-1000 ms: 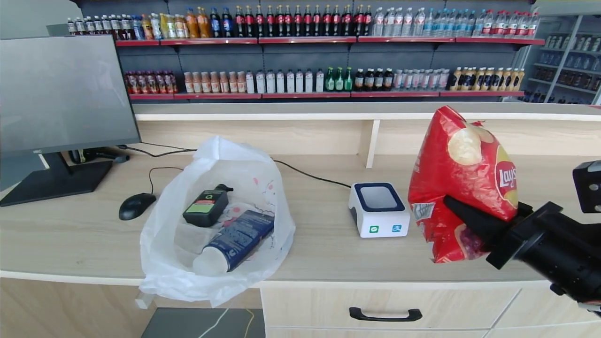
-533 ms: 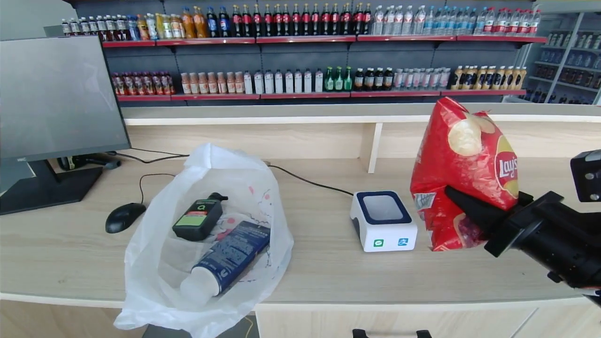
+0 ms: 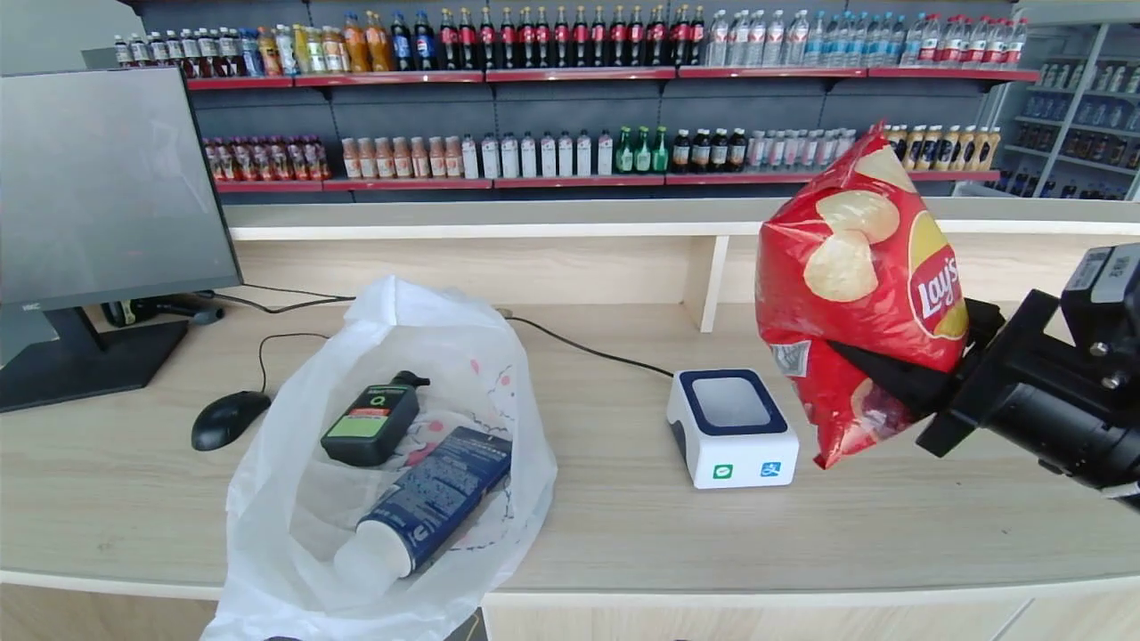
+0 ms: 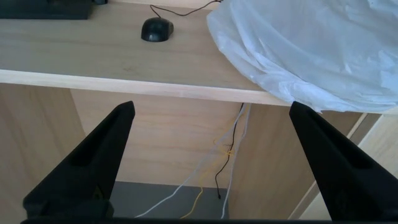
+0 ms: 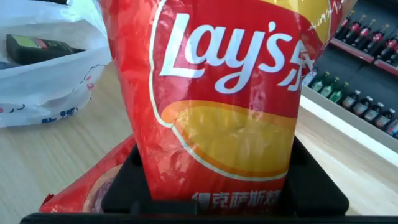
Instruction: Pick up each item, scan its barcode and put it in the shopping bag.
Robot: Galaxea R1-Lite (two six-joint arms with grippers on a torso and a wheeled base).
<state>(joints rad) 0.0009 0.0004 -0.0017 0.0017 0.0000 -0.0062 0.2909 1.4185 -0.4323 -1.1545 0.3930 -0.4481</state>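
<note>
Two items are already in the shopping bag [image 3: 419, 312] - a dark bottle with a green label [image 3: 370, 423] and a blue tube with a white cap [image 3: 427, 499], lying side by side on the bag's floor. The bag lies slumped open on the tabletop [image 3: 623, 534], its mouth sagging over the near edge.

The third item is in hand: the right claw [image 3: 877, 369] is clamped on the lower part of a red chip bag [image 3: 855, 267], held up in the air, tilted, just beside and above the white scanner [image 3: 730, 427]. The bag's bottom corner hangs near the scanner's right edge, not over its window. Judged stage: about to scan, so scan and drop-off are left for the chips. No other loose items on the tabletop to pick.

The left claw [image 4: 208, 168] is spread wide and holds nothing - it sits low, just off the tabletop's front edge, near the shopping bag's overhang.
</note>
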